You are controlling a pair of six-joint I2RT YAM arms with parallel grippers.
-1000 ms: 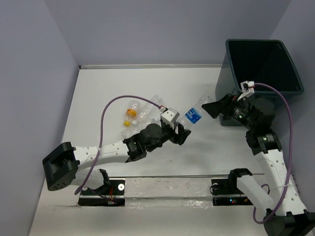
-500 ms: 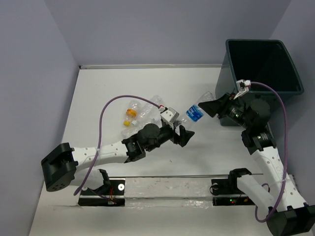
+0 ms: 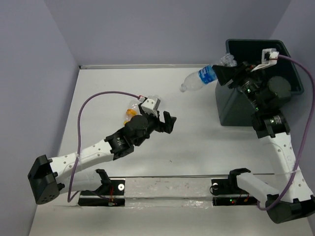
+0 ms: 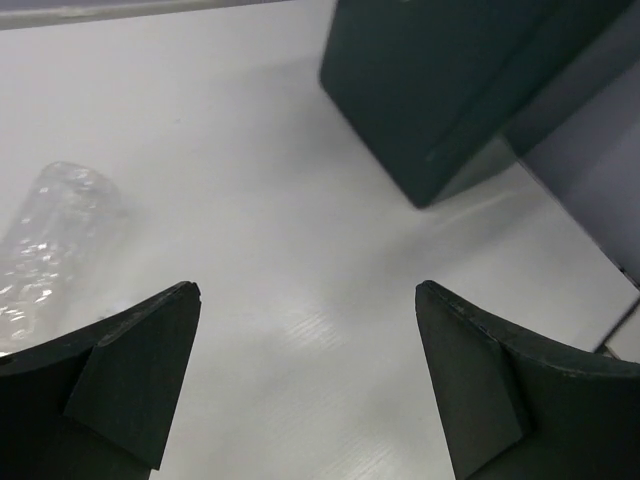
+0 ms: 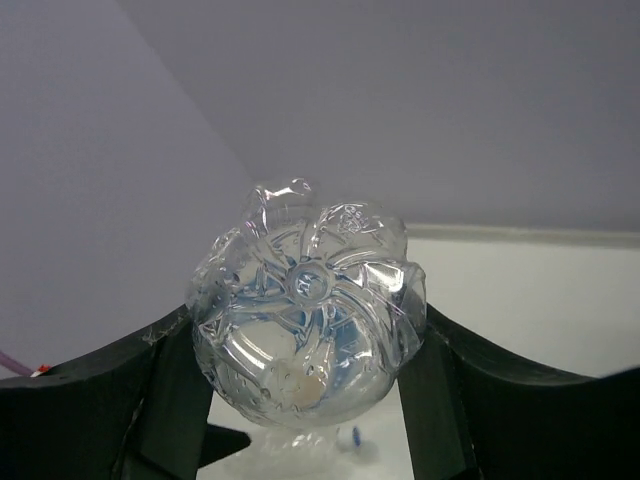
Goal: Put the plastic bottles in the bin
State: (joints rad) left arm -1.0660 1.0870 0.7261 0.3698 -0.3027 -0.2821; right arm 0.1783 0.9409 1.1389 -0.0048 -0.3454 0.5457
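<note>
- One blue-labelled bottle (image 3: 204, 77) is held above the bench (image 3: 147, 81), in the upper right of the top view. It is tilted, with the base end toward the bin (image 3: 235, 105) and the neck end pointing down-left over the bench.
- Its base end sits at the bin's upper left corner. Most of its body lies left of the rim, not over the opening.
- The right fingers (image 5: 140, 400) are clamped on that base end. In the right wrist view the ribbed clear base fills the centre of the frame, with a dark finger pressed against each side.
- The right arm (image 3: 280, 142) rises from the lower right and crosses in front of the bin's left wall.
- The left fingers (image 4: 120, 380) stand wide apart with nothing between them. Only bare bench shows in the gap in the left wrist view.
- The left arm (image 3: 98, 150) stretches from the lower left to the centre of the top view, well apart from the held bottle and the bin.
- A cluster of bottles (image 3: 132, 109) lies on the bench left of centre, just beyond the left wrist. One yellow cap shows. The arm covers part of the cluster, so the count cannot be told.
- A clear bottle (image 4: 55, 240) lies on the bench at the left edge of the left wrist view, near one finger.
- The bin stands upright at the upper right. Its inside is too dark to tell what it holds.
</note>
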